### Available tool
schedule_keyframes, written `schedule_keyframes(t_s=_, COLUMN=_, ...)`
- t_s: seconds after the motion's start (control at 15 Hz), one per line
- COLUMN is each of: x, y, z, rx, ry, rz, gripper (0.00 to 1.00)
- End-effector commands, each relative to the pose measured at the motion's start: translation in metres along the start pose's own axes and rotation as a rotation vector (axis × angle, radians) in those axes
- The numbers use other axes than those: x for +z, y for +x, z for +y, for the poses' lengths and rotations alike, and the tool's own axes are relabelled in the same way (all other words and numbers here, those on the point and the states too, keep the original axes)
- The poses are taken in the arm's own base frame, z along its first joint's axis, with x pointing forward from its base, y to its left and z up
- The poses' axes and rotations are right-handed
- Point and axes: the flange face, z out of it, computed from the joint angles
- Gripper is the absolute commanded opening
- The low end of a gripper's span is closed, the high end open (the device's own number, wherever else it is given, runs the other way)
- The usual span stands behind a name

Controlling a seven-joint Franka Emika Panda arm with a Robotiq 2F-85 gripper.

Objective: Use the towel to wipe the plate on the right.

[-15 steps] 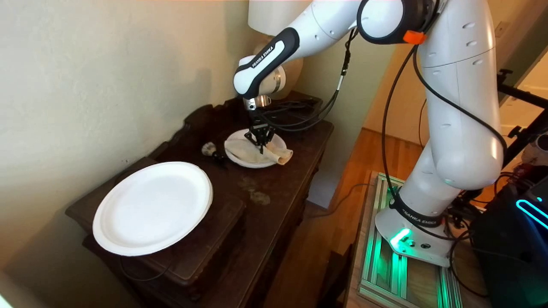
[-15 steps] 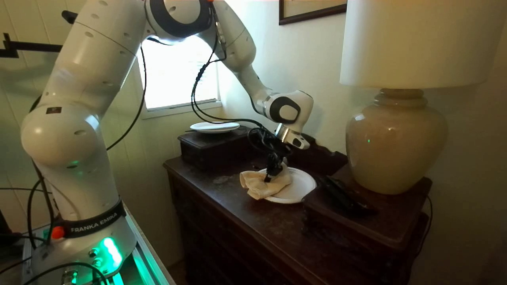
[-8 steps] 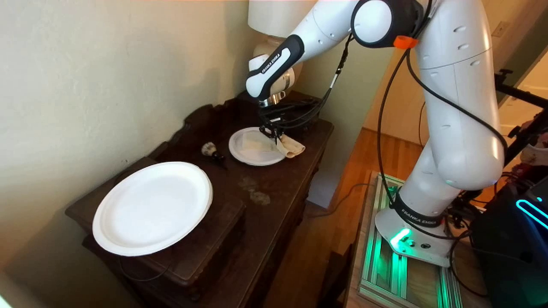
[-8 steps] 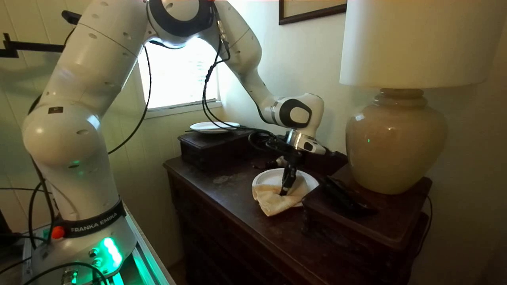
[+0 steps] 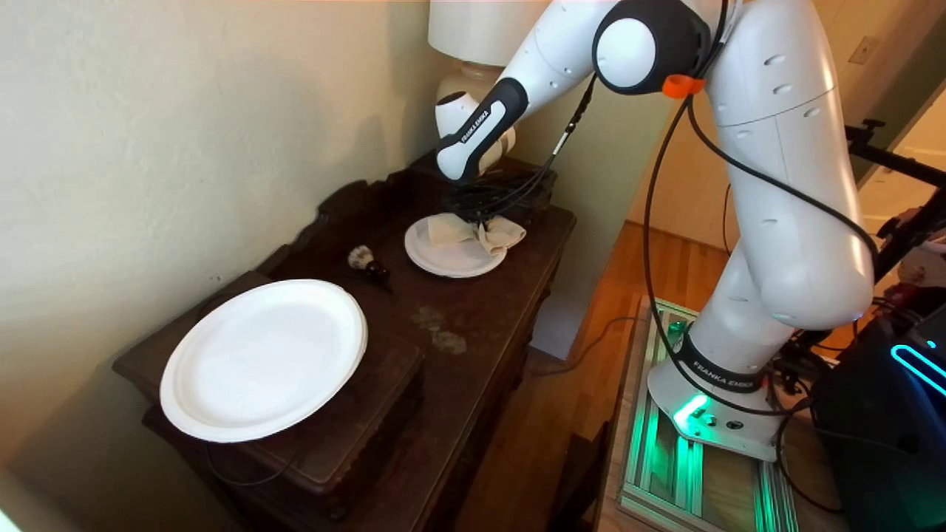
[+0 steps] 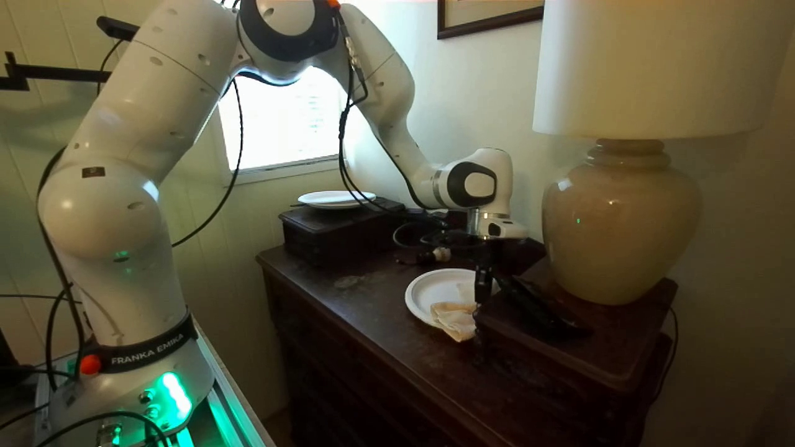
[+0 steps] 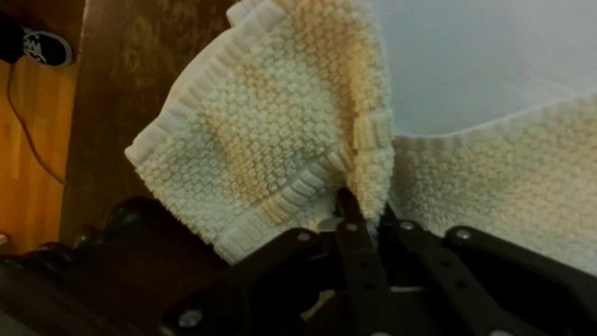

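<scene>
One cream towel: gathered at a fold by the tool and fanned out in two flaps; on one flap a ribbed hem is shown in the wrist view.

Tool: pointed downward; its fingers are pressed together with the fold pinched between them. In an exterior view it is largely hidden by black cables.

Right plate: white, laid flat on the dark wooden bench. It is partly covered by the towel, by which the rim is overlapped on one side; whether the bench is touched by that overhang cannot be told.

Left plate: also white, set on a raised box at one end of the bench, well apart from the towel.

Shaving brush: laid on the bench between the plates, near the right plate.

Lamp: stood on a second box at the bench's opposite end; by this box the right plate and the towel are partly hidden in an exterior view.

Robot arm: bent over the bench, the tool carried at its end.

Shoe: seen on the floor beyond the bench edge in the wrist view.
</scene>
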Motion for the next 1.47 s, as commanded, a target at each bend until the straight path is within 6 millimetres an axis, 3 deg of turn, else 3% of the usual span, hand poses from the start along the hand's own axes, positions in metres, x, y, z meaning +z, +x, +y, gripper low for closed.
schedule_keyframes(t_s=0.0, x=-0.017, y=0.011, z=-0.006, rx=0.118, ry=0.063, rz=0.114, gripper=0.03)
schedule_keyframes(t_s=0.4, x=-0.098, y=-0.018, z=-0.015, rx=0.034, ry=0.331, rz=0.169, gripper=0.03)
schedule_keyframes(t_s=0.53, x=-0.127, y=-0.039, z=-0.015, rx=-0.056, ry=0.402, rz=0.162, gripper=0.03)
schedule_keyframes(t_s=0.87, x=-0.179, y=-0.107, z=-0.016, rx=-0.327, ry=0.495, rz=0.156, gripper=0.03)
schedule_keyframes(t_s=1.2, x=-0.196, y=-0.166, z=-0.038, rx=-0.613, ry=0.550, rz=0.129, gripper=0.03)
schedule_keyframes(t_s=1.4, x=-0.196, y=-0.199, z=-0.063, rx=-0.791, ry=0.564, rz=0.098, gripper=0.03)
